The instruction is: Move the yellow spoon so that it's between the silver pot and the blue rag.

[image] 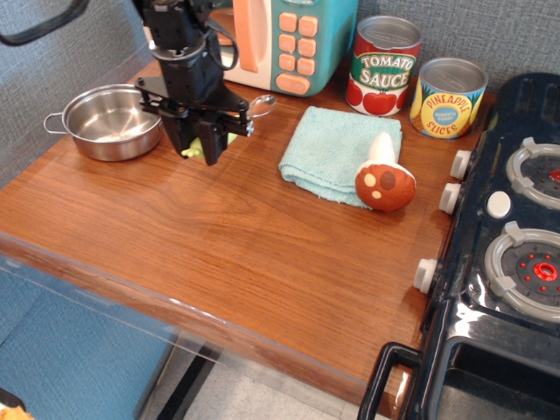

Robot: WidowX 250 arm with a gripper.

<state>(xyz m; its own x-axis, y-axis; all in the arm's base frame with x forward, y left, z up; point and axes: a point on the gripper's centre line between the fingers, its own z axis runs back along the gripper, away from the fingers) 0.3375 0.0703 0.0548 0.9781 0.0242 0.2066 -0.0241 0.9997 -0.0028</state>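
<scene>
My gripper (200, 149) is shut on the yellow spoon (260, 106). It grips the pale yellow-green handle, and the shiny silver bowl sticks out to the upper right. The spoon is held low over the wooden table (236, 245), in the gap between the silver pot (109, 122) on the left and the blue rag (337, 149) on the right. The pot is empty and upright. The rag lies flat and folded. I cannot tell whether the spoon touches the table.
A brown-capped toy mushroom (386, 182) lies on the rag's right edge. A tomato sauce can (383, 66) and a pineapple can (447, 96) stand at the back. A toy microwave (289, 39) is behind the gripper. A black toy stove (512, 236) fills the right side.
</scene>
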